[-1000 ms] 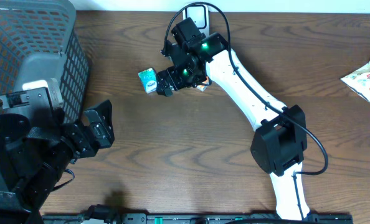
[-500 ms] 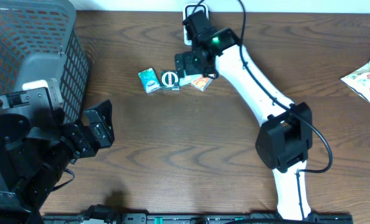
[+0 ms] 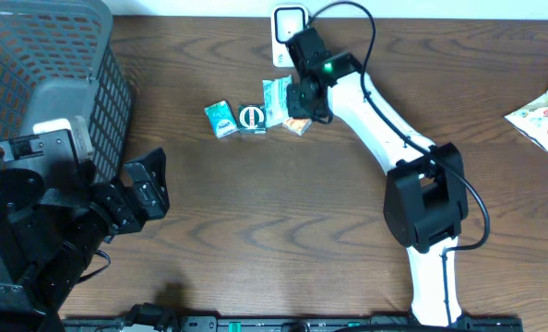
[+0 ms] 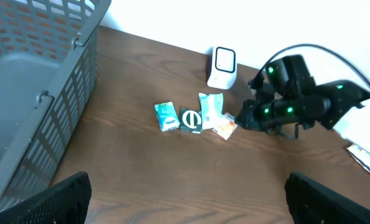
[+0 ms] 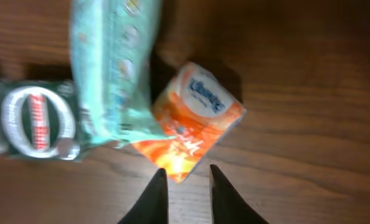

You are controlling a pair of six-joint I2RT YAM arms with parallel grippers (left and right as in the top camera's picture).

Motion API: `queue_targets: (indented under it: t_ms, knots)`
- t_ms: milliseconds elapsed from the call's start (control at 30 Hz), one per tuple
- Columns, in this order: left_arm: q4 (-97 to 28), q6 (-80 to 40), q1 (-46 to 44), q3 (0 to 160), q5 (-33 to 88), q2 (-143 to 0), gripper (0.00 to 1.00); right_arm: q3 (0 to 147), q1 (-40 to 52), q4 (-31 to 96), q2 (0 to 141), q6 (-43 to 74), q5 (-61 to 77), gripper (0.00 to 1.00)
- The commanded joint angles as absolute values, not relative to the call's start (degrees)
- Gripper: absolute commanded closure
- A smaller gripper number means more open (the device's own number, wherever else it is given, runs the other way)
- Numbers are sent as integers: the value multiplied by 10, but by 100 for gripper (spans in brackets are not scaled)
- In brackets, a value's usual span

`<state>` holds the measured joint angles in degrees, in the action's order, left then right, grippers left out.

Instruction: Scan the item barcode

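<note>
Orange packet (image 5: 194, 134): blue script on white panel, blurred, looks like "Kleenex". Dark green packet (image 5: 38, 121): red lettering inside white ring, unreadable. Pale green packet (image 5: 113, 68): print illegible.

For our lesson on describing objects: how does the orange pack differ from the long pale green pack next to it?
The orange pack is short and squarish; the green pack is long and narrow. The orange pack sits cornerwise to the table's edge, while the green pack lies nearly square to it. Both are soft printed packs lying side by side on the table.
</note>
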<state>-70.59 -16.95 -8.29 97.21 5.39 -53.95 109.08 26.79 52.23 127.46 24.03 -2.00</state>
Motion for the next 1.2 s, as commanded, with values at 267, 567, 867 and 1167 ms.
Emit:
queue_targets:
  t_ms: [267,567,867,1167]
  knots:
    - [-707,-175,-81,976,46,-540,2,1027,258,412,1267,294,-15,87]
    - [-707,-175,-81,976,46,-540,2,982,259,359,1268,305,-17,96]
    - [-707,-175,-81,976,46,-540,2,940,258,355,1268,325,-42,97]
    - [-707,-175,-81,976,46,-540,2,942,239,529,1246,328,-155,99]
